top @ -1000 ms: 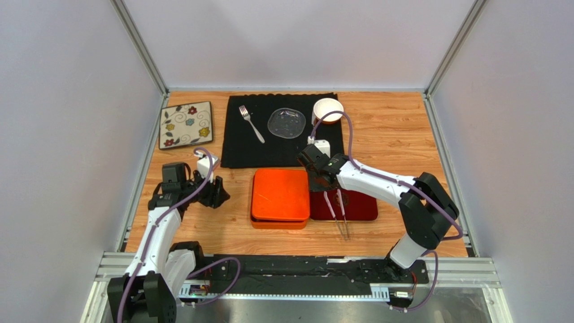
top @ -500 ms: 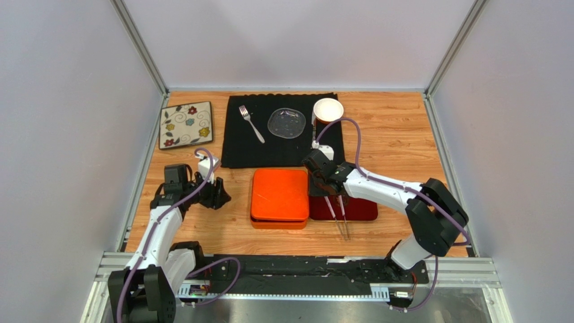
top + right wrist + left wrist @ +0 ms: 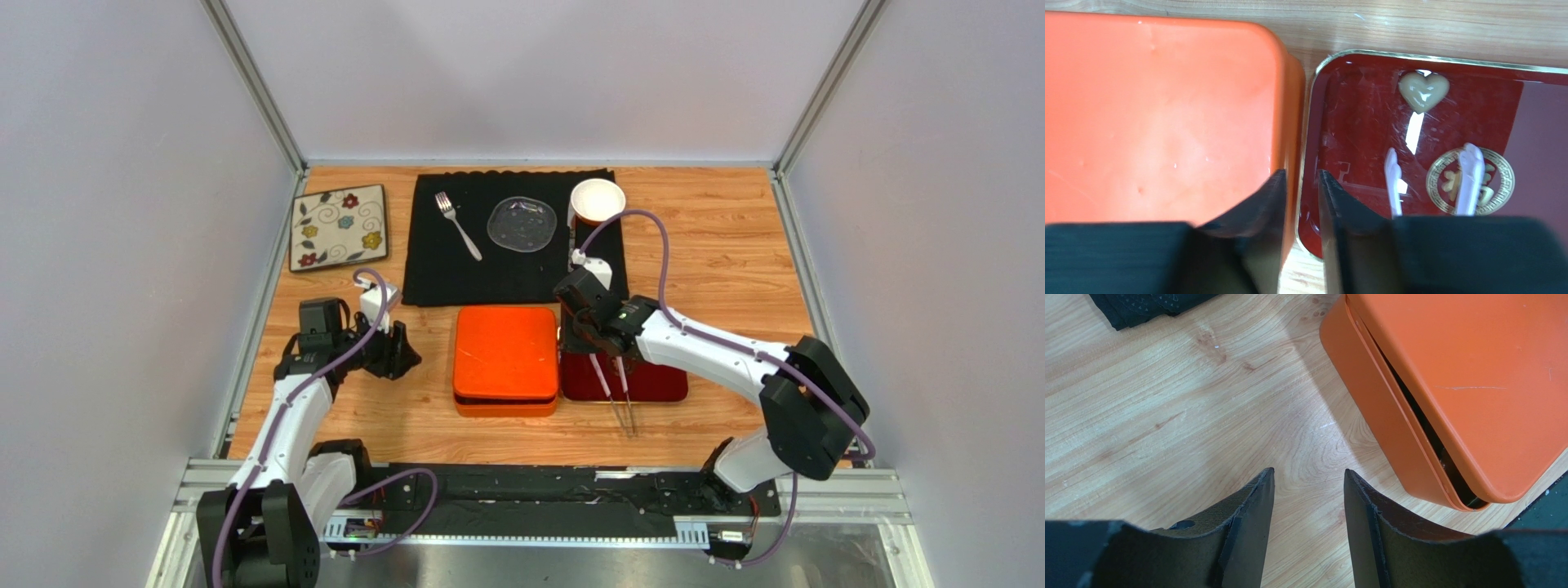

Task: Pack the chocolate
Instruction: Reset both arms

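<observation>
Stretching forward, right gripper hangs slightly parted beside orange box; left gripper agape.

The lidded orange box, mid-counter toward the near edge, hides its contents; the red tray and tongs lie partly hidden under the right gripper.

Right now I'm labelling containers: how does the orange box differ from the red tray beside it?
The orange box is matte, deep and lidded; the red tray is glossy, shallow and open. The box hides its contents; the tray shows white tongs. Both have rounded corners and sit side by side on the wooden table.
</observation>
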Robot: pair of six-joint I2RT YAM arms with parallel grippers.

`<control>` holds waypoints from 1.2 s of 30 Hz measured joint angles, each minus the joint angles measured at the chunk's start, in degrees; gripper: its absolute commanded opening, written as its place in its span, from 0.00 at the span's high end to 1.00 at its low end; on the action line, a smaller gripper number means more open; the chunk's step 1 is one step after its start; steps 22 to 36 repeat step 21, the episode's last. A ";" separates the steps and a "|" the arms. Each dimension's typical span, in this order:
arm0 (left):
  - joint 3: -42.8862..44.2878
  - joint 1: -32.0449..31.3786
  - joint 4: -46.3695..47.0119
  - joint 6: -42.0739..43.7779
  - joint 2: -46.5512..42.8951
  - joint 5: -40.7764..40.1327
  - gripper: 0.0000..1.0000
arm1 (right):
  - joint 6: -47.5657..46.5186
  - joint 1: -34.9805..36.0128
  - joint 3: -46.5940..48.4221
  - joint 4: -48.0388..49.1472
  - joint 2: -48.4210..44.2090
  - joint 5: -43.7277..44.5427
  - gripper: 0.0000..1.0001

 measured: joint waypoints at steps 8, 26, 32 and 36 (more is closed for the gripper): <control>2.27 0.00 -2.47 -1.14 -0.57 -1.70 0.05 | -1.29 0.46 0.00 -6.91 -11.54 3.72 0.00; 6.29 0.00 -7.15 -1.90 -5.25 -2.73 0.04 | -5.14 1.60 0.31 -10.51 -28.02 2.86 0.01; 6.29 0.00 -7.15 -1.90 -5.25 -2.73 0.04 | -5.14 1.60 0.31 -10.51 -28.02 2.86 0.01; 6.29 0.00 -7.15 -1.90 -5.25 -2.73 0.04 | -5.14 1.60 0.31 -10.51 -28.02 2.86 0.01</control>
